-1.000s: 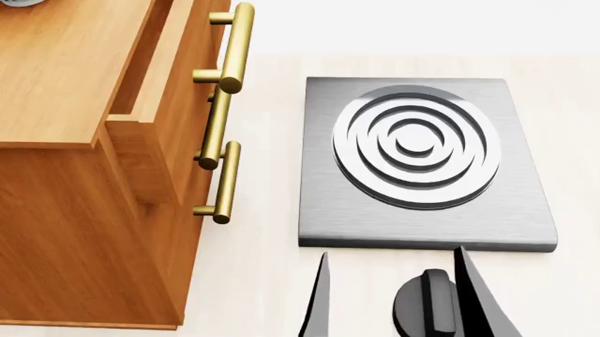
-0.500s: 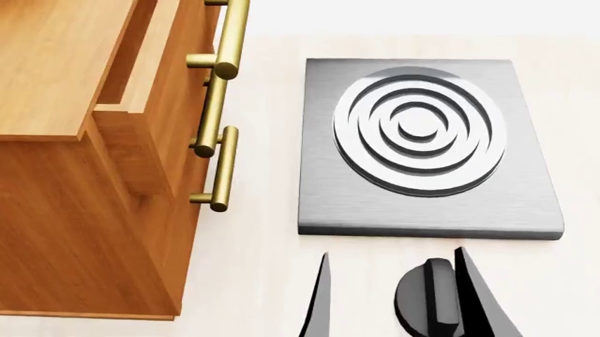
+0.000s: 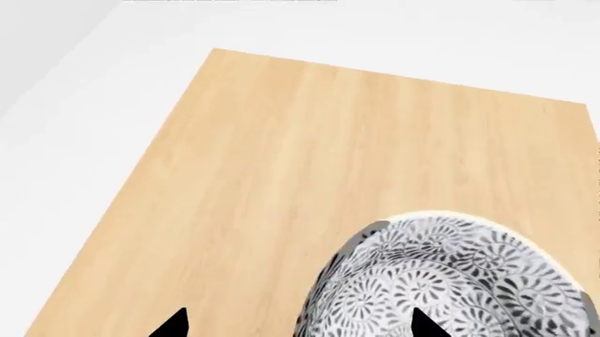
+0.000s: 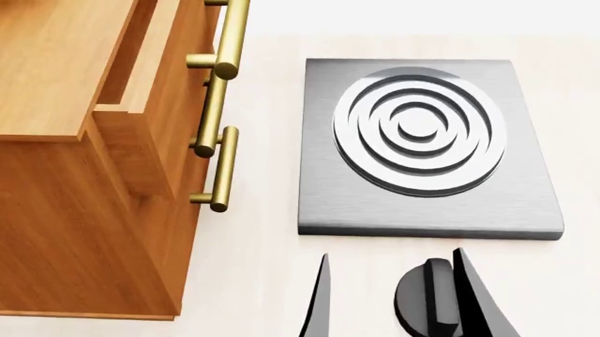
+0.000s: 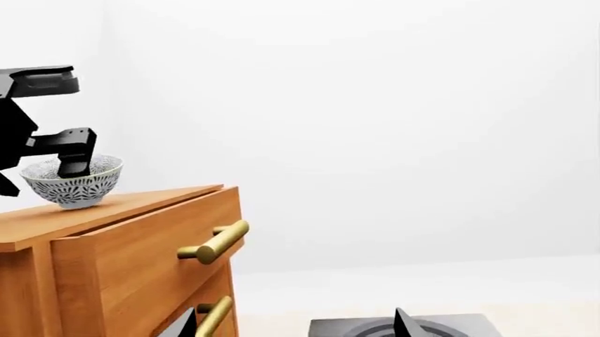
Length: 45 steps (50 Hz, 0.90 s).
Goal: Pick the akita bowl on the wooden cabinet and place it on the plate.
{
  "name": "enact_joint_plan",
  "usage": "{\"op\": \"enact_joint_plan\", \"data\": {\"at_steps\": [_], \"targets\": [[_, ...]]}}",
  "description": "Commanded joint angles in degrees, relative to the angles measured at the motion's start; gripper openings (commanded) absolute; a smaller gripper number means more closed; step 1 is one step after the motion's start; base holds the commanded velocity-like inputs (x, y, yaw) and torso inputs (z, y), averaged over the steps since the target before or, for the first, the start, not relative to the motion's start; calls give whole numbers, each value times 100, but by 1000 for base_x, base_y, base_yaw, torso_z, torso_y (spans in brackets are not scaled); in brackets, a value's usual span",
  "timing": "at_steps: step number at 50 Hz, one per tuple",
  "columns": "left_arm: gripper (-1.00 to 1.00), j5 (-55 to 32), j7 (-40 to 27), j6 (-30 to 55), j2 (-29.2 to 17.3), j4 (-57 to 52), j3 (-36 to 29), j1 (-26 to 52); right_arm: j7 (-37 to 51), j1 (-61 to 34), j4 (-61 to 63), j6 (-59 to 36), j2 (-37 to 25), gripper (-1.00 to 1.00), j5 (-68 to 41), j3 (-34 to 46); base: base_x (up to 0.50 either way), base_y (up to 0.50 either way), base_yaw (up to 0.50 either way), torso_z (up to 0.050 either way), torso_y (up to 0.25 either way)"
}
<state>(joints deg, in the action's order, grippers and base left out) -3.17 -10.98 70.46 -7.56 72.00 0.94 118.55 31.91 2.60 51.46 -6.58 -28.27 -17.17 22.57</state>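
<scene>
Black fingers of my left claw [image 5: 42, 165] spread open around the akita bowl [image 5: 73, 181] (one inside its rim), bowl sitting on the wooden cabinet [image 5: 122, 239], my right claw [image 4: 394, 298] open near the stove plate [image 4: 426, 147].

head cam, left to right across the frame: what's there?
wooden cabinet → brass bar handles → grey stove plate. Along the bottom edge, the right end effector sits below the stove plate, its fingers apart.
</scene>
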Motion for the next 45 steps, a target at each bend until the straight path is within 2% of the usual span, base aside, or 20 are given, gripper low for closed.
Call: {"op": "enact_joint_plan", "data": {"at_steps": [1,2,10,21,23,32,45], "targets": [[-100,266,23,128,-16,291,-255,-340,18,-11,-19,11,-11,100,-5,5,0,0,0,0,0],[-100,351,234,19,44,286,-469,-318,18,-14,-20,9,-10,100,-2,13,0,0,0,0,-11],[-100,499,672,-556,203,188,-927,-203,28,-17,-14,14,-21,100,-7,27,0,0,0,0,-3],[-100,569,1070,-88,373,-1781,-1330,-661,57,-14,10,20,-44,100,-13,23,0,0,0,0,-1],[-100,674,1151,-139,360,-2148,-1620,-792,65,-12,27,15,-52,100,-3,25,0,0,0,0,0],[-100,593,1062,19,330,-2729,-1484,-919,85,-18,33,12,-65,100,7,38,0,0,0,0,0],[-100,507,1297,151,370,-4043,-1850,-1117,112,-29,52,10,-89,100,4,44,0,0,0,0,0]]}}
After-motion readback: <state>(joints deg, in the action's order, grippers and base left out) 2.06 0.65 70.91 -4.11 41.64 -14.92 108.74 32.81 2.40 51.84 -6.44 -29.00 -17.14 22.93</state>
